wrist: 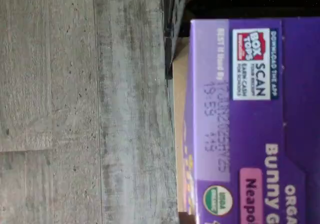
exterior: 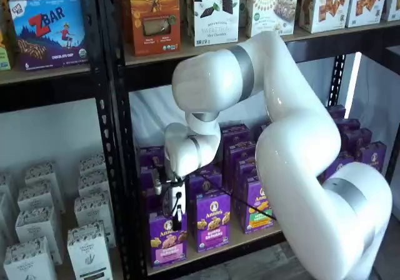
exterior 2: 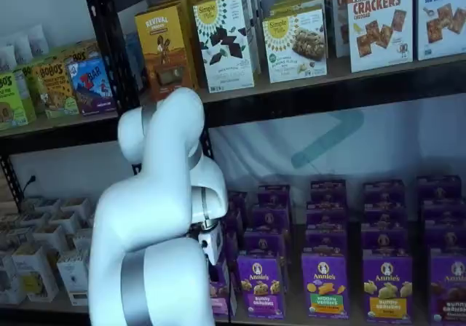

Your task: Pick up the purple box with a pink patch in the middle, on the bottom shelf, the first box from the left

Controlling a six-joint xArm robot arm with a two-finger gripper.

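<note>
The purple box (exterior: pixel 167 241) with the pink panel stands at the left front of the bottom shelf (exterior: pixel 253 235), upright. My gripper (exterior: pixel 177 220) hangs straight down onto its top, black fingers closed on the carton's upper edge. The wrist view shows the purple box (wrist: pixel 250 124) close up, its top flap with a Box Tops mark and part of the pink patch. In a shelf view the arm covers most of the purple box (exterior 2: pixel 221 295), and the gripper (exterior 2: pixel 215 262) shows only partly above it.
More purple Annie's cartons (exterior: pixel 212 220) stand a small gap away to the box's right and in rows behind. A black upright (exterior: pixel 119 167) rises just to its left. White cartons (exterior: pixel 87 245) fill the neighbouring bay. Grey plank floor (wrist: pixel 75 109) lies below the shelf edge.
</note>
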